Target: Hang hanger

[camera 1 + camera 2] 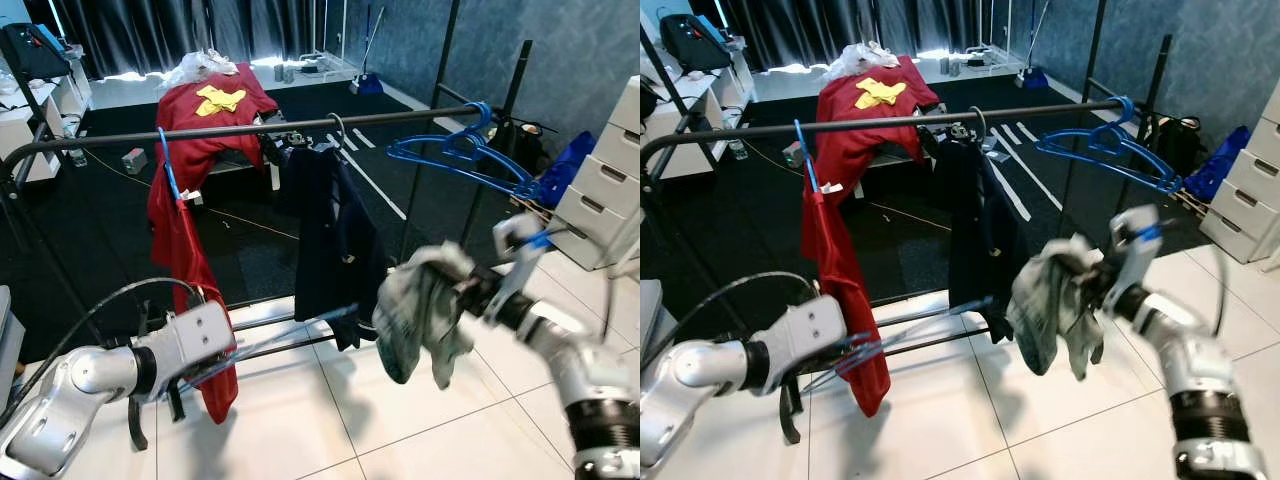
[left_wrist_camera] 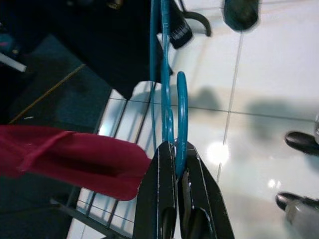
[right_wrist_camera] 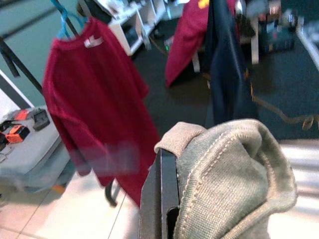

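1. The left gripper (image 2: pixel 175 199) is seen low at the robot's left, its two black fingers pressed together on the thin teal hanger (image 2: pixel 172 107), which is held by its wire and runs straight out ahead of the fingertips.
2. Just beside that gripper, on its far side, the hem of a red shirt (image 1: pixel 185 250) is found; the shirt is hung by a blue hook from the clothes rail (image 1: pixel 240 131) above.
3. Below and ahead of the left gripper, white floor tiles (image 1: pixel 300 420) and the lower bars of the rack are seen.
4. The right gripper (image 3: pixel 162 199) is raised at the robot's right; a grey-green garment (image 1: pixel 425 310) is draped over its fingers and bunched against them. Whether the fingers are clamped on the cloth cannot be told, since they are largely covered.
5. Between the two grippers, a dark navy garment (image 1: pixel 330 240) is hung from the rail.
6. Above the right gripper, a bare blue hanger (image 1: pixel 465 155) is hooked on the rail's far end.
7. Well beyond the rail, a red cloth with a yellow patch (image 1: pixel 220 100) is laid over furniture on dark carpet.
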Tool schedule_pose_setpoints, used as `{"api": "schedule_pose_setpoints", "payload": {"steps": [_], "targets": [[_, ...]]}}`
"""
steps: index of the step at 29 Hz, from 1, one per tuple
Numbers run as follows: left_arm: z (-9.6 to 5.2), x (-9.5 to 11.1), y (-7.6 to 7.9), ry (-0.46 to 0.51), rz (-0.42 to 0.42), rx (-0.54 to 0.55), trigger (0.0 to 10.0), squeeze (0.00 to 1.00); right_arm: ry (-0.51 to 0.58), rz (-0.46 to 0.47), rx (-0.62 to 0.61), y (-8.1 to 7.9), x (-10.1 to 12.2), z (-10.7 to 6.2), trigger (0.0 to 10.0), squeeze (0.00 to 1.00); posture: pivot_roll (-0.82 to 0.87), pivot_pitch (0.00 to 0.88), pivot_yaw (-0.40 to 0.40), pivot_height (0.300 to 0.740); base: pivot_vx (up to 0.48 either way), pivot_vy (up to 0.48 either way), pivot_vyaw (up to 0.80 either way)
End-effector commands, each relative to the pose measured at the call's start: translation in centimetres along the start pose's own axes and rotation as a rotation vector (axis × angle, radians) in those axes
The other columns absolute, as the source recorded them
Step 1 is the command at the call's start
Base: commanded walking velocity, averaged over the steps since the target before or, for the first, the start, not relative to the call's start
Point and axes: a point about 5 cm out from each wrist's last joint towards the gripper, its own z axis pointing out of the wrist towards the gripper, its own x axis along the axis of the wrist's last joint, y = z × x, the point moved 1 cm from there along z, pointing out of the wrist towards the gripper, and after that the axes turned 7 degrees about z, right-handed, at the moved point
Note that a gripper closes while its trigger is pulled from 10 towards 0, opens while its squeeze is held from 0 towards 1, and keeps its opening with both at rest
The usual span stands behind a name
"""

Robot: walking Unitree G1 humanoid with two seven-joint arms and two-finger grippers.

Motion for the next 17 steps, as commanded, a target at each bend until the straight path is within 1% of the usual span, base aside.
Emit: {"api": "schedule_pose_setpoints", "payload": {"steps": [1,3,4,5,6,7,8,9,10,11,12,13,14,15,16,17], "targets": [[0.2,-0.8,0.0,0.025,-0.180,0.103,10.0,0.00,0.037,0.020,-0.023,-0.6,-0.2,0.8,10.0,0.00,-0.09,0.000,0.032,0.740,0.000,0.000,0.00],[0.2,-0.8,0.0,0.025,-0.180,0.103,10.0,0.00,0.037,0.020,-0.023,-0.6,-0.2,0.8,10.0,0.00,-0.09,0.000,0.032,0.740,0.000,0.000,0.00],[0.5,-1.9,1.0,0.060,-0.406,0.235,10.0,0.00,0.079,0.077,-0.021,-2.1,-1.3,2.1,10.0,0.00,-0.08,0.000,0.025,0.740,0.000,0.000,0.00],[0.5,-1.9,1.0,0.060,-0.406,0.235,10.0,0.00,0.079,0.077,-0.021,-2.1,-1.3,2.1,10.0,0.00,-0.08,0.000,0.025,0.740,0.000,0.000,0.00],[0.8,-2.8,2.8,0.092,-0.668,0.379,10.0,0.00,0.107,0.141,0.007,-4.2,-2.5,3.3,10.0,0.00,-0.06,0.000,0.007,0.740,0.000,0.000,0.00],[0.8,-2.8,2.8,0.092,-0.668,0.379,10.0,0.00,0.107,0.141,0.007,-4.2,-2.5,3.3,10.0,0.00,-0.06,0.000,0.007,0.740,0.000,0.000,0.00],[0.9,-3.1,5.5,0.104,-0.904,0.505,10.0,0.00,0.122,0.182,0.044,-6.4,-3.5,4.2,10.0,0.00,-0.05,0.001,-0.005,0.740,0.000,0.000,0.00],[0.9,-3.1,5.5,0.104,-0.904,0.505,10.0,0.00,0.122,0.182,0.044,-6.4,-3.5,4.2,10.0,0.00,-0.05,0.001,-0.005,0.740,0.000,0.000,0.00],[0.9,-3.1,7.4,0.101,-1.082,0.594,10.0,0.00,0.131,0.220,0.074,-8.0,-4.2,4.7,10.0,0.00,-0.04,0.005,-0.012,0.740,0.000,0.000,0.00],[1.0,-2.9,9.4,0.090,-1.233,0.655,10.0,0.00,0.127,0.234,0.092,-9.0,-4.8,4.9,10.0,0.00,-0.04,0.007,-0.014,0.740,0.000,0.000,0.70],[0.8,-2.7,10.4,0.084,-1.308,0.696,10.0,0.00,0.119,0.234,0.110,-9.7,-5.4,5.0,10.0,0.00,-0.03,0.010,-0.017,0.740,0.000,0.000,0.79],[0.8,-2.7,10.4,0.084,-1.308,0.696,10.0,0.00,0.119,0.234,0.110,-9.7,-5.4,5.0,10.0,0.00,-0.03,0.010,-0.017,0.740,0.000,0.000,0.79],[0.5,-2.8,10.5,0.086,-1.348,0.745,10.0,0.00,0.105,0.225,0.123,-10.4,-6.0,5.0,10.0,0.00,-0.02,0.013,-0.023,0.740,0.000,0.000,0.79],[0.5,-2.8,10.5,0.086,-1.348,0.745,10.0,0.00,0.105,0.225,0.123,-10.4,-6.0,5.0,10.0,0.00,-0.02,0.013,-0.023,0.740,0.000,0.000,0.79],[0.1,-3.2,10.5,0.080,-1.387,0.787,10.0,0.00,0.087,0.213,0.134,-11.0,-6.8,5.1,10.0,0.00,-0.01,0.014,-0.024,0.740,0.000,0.000,0.79],[0.1,-3.2,10.5,0.080,-1.387,0.787,10.0,0.00,0.087,0.213,0.134,-11.0,-6.8,5.1,10.0,0.00,-0.01,0.014,-0.024,0.740,0.000,0.000,0.79]]}}
